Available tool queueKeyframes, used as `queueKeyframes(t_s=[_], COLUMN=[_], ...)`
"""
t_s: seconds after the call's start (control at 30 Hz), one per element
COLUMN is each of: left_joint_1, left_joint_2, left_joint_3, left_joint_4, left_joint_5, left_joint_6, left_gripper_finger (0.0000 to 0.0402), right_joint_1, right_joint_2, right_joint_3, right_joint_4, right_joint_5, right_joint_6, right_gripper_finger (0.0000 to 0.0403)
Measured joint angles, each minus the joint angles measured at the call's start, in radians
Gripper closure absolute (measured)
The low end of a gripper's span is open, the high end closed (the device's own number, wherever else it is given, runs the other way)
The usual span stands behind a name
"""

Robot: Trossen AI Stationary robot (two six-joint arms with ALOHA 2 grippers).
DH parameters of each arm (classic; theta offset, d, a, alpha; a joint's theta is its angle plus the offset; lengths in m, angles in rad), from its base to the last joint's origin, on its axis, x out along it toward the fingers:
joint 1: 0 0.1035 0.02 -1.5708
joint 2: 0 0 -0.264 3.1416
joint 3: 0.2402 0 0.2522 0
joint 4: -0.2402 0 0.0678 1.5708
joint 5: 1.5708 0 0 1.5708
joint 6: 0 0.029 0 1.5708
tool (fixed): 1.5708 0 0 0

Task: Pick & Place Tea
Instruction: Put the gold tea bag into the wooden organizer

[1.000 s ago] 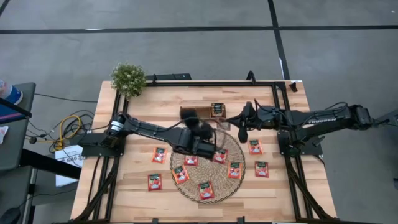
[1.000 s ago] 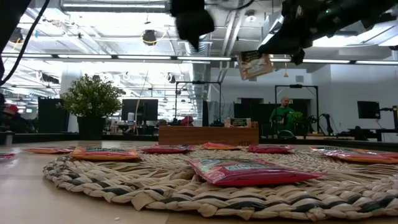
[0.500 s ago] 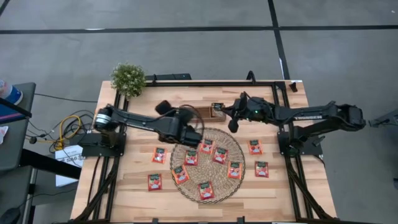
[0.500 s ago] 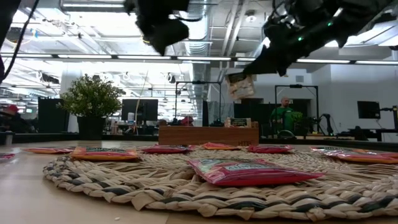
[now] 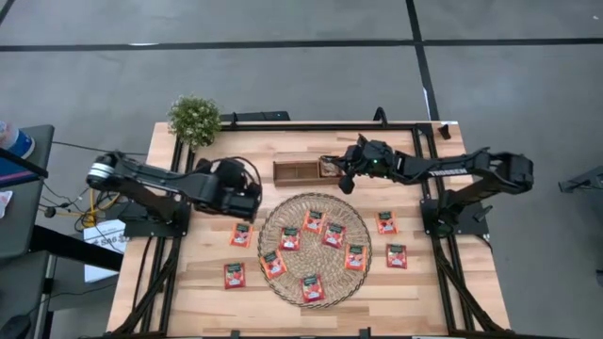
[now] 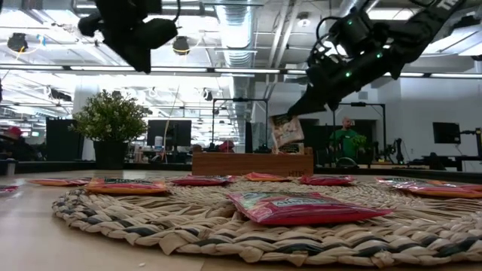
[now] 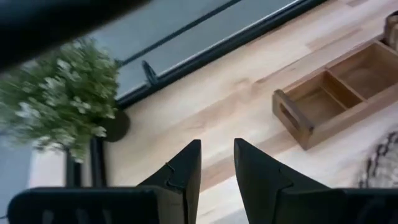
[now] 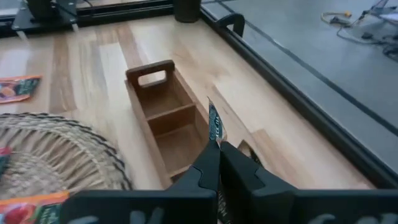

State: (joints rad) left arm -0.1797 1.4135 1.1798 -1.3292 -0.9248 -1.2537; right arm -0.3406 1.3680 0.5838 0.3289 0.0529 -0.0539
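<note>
A tea sachet (image 6: 285, 130) hangs pinched edge-on in the right gripper (image 8: 217, 148), above the right end of the wooden three-compartment tray (image 5: 300, 170). More sachets lie flat on the round woven mat (image 5: 283, 282) and on the table (image 5: 405, 292) on both sides of it. The left gripper (image 7: 216, 163), fingers slightly apart and holding nothing, hovers left of the tray near the potted plant (image 5: 194, 118).

A grey floor (image 5: 283, 85) crossed by dark lines is seen around the wooden tabletop (image 5: 245, 155). Beyond, ceiling light strips (image 6: 226, 70), monitors (image 6: 167, 132) and a seated person (image 6: 346, 140) are shown.
</note>
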Motion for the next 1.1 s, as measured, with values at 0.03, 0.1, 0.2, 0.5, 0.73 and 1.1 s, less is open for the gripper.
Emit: queueKeyframes(t_s=[0.03,0.1,0.2,0.5,0.73,1.1], left_joint_1=[-0.004,-0.008,-0.013,-0.013,-0.013,-0.013], left_joint_2=[-0.012,-0.032,-0.035,-0.035,-0.035,-0.034], left_joint_3=[-0.017,-0.047,-0.076,-0.122,-0.15,-0.15], left_joint_4=[0.021,0.048,0.061,0.094,0.104,0.117], left_joint_5=[0.005,0.017,0.036,0.049,0.072,0.072], left_joint_6=[0.0,0.0,-0.007,-0.017,-0.02,-0.019], left_gripper_finger=[0.0314,0.0314,0.0314,0.0314,0.0314,0.0314], right_joint_1=[-0.002,-0.007,-0.017,-0.02,-0.02,-0.02], right_joint_2=[0.008,0.017,0.033,0.079,0.071,0.072], right_joint_3=[0.0,0.0,0.0,0.0,0.0,0.0], right_joint_4=[0.007,0.012,0.013,0.016,0.015,-0.034], right_joint_5=[0.0,0.003,-0.001,-0.001,0.032,0.028], right_joint_6=[-0.001,-0.008,-0.008,-0.016,-0.06,-0.078], right_gripper_finger=[0.0403,0.0403,0.0403,0.0403,0.0403,0.0403])
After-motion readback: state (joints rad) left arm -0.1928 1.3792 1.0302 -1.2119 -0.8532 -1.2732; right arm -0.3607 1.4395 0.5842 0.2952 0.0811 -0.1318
